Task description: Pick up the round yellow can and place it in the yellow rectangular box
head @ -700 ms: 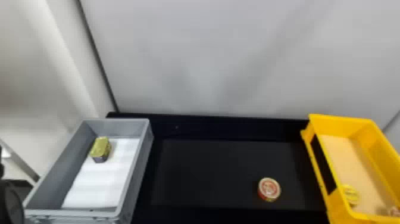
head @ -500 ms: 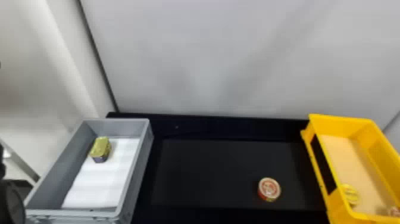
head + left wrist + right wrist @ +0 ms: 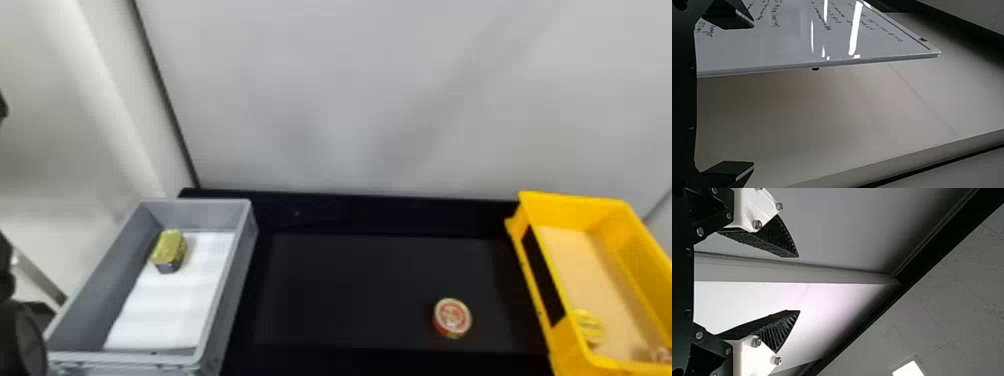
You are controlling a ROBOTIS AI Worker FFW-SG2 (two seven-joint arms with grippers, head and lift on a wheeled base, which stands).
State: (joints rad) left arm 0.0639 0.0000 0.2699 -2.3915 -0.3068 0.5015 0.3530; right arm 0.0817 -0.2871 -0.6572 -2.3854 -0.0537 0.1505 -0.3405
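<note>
A round can with a red and white top [image 3: 452, 318] stands on the black work surface, right of the middle, in the head view. Another round can, yellow-topped [image 3: 588, 326], is inside the yellow rectangular box [image 3: 595, 202] by its left wall. Part of my left arm [image 3: 25, 340] shows at the head view's lower left edge, beside the grey box. In the left wrist view my left gripper [image 3: 754, 94] is open, nothing between its fingers. My right gripper [image 3: 799, 284] is likewise open and holds nothing, with pale wall panels beyond it in the right wrist view.
The grey box [image 3: 222, 300] stands at the left with a white sheet and a gold-topped angular tin [image 3: 170, 250] in it. Behind the black surface [image 3: 360, 290] rises a pale wall. A small object [image 3: 662, 355] lies at the yellow box's near right corner.
Dark parts of my left arm have come slightly farther into the head view at its left edge. The cans and both boxes have stayed where they were.
</note>
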